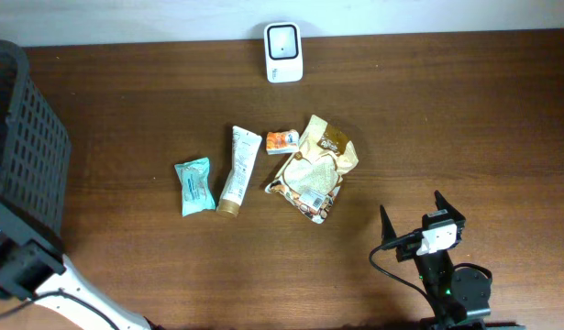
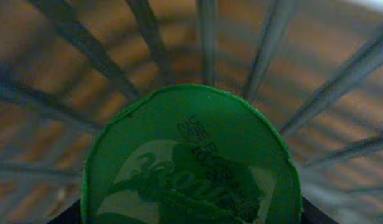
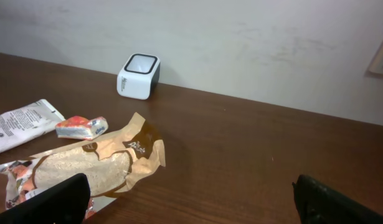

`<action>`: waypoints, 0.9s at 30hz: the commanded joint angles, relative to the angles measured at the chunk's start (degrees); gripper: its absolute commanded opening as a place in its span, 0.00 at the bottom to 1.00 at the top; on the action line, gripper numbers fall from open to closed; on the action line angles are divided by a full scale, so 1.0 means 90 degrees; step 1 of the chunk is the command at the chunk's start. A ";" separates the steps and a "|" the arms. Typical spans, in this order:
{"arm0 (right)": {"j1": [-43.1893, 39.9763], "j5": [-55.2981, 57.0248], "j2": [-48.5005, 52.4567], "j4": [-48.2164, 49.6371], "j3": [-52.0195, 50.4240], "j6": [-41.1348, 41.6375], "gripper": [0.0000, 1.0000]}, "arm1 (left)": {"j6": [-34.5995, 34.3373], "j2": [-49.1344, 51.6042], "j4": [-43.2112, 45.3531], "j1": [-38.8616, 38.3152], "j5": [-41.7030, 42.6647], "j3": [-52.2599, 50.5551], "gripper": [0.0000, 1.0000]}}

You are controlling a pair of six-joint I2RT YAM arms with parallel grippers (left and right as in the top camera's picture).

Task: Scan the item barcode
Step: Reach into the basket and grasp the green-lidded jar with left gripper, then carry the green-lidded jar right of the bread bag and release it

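On the table (image 1: 465, 119), inside the black basket (image 1: 25, 137) at its left edge, the left jaws grip a green round-ended container (image 2: 191, 155), the right jaws gape empty near the front edge, and the white scanner (image 1: 283, 52) sits at the back edge.

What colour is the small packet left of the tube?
The packet is teal; the overhead view shows it best.

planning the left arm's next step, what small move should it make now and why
Probably lift the left gripper straight up. Its wrist view shows the green round item sitting between its jaws, apparently gripped, with black basket bars all around. It likely has to clear the basket before heading to the white scanner. The right gripper is open.
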 commanded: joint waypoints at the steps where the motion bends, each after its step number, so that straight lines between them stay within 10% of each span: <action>1: 0.0056 0.0056 -0.0029 -0.0022 -0.0046 0.0000 0.98 | -0.0308 -0.1078 0.0010 0.0034 0.0369 0.0090 0.52; 19: 0.0056 0.0058 -0.0029 -0.0022 -0.0046 0.0000 0.98 | -0.1938 -0.3696 -0.0112 -0.0175 0.2633 0.0090 0.50; 27: 0.0056 0.0056 -0.0029 -0.0022 -0.0046 0.0000 0.99 | -0.1977 -0.4427 -0.0605 -0.1766 0.2854 0.0090 0.51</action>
